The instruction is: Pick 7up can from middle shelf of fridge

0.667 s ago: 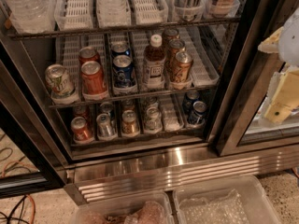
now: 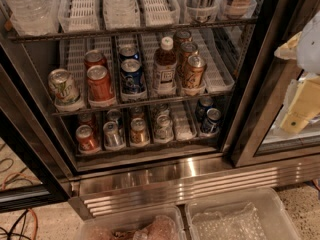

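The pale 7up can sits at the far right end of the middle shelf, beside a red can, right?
No. The 7up can sits at the far left end of the middle shelf, beside a red can; the camera view shows it. The end effector is at the picture's right edge, apart from the cans.

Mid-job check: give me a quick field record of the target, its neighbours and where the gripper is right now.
target: 7up can, leftmost lane of the middle shelf, front row, looks tilted left
next lane right: red can, another red can behind it
further right: blue can, bottle, brown cans
gripper: pale shape at the right edge of view, in front of the fridge door frame, far from the target
task state: can not yet grasped
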`<action>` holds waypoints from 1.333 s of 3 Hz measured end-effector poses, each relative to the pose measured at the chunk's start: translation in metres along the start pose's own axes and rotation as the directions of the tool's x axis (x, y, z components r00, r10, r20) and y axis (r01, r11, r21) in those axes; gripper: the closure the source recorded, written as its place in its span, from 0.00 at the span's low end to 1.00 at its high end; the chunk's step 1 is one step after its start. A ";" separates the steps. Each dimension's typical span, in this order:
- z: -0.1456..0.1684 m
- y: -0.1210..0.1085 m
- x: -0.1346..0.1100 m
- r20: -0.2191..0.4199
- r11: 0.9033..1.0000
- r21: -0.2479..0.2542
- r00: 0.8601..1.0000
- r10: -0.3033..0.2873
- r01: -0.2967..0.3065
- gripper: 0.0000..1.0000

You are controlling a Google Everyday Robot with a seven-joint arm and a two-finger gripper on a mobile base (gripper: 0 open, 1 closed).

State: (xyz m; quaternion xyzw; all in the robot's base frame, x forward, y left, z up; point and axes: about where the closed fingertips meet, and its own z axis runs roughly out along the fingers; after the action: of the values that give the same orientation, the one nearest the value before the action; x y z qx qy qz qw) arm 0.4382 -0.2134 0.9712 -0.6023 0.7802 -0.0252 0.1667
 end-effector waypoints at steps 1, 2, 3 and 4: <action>0.038 0.012 0.007 0.091 0.995 -0.062 0.993 0.079 -0.074 0.00; 0.064 0.028 -0.009 0.236 0.983 -0.089 0.956 0.175 -0.158 0.00; 0.063 0.021 -0.017 0.276 0.982 -0.062 0.942 0.190 -0.180 0.00; 0.063 0.023 -0.017 0.270 0.982 -0.066 0.944 0.187 -0.176 0.00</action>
State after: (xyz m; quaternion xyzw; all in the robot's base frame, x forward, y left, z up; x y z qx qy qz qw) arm 0.4389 -0.1813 0.9105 -0.5288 0.8020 0.0900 0.2628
